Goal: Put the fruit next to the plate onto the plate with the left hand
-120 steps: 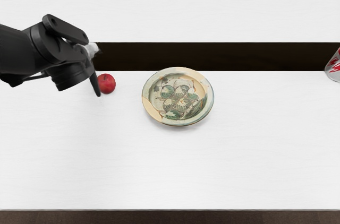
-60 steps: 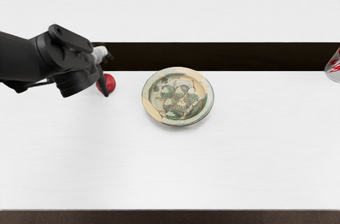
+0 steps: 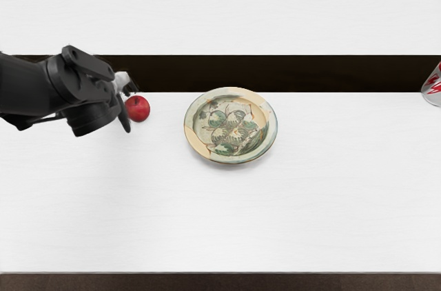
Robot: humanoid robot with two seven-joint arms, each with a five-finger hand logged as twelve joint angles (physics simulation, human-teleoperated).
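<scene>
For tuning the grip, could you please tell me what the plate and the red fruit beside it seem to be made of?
The plate looks like glazed ceramic: painted green-and-cream pattern, slightly glossy rim. The red apple looks smooth and waxy, with a faint sheen; real or plastic, I cannot tell.

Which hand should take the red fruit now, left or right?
Left. The left hand sits right beside the fruit, left of the plate; no right arm is in view.
</scene>
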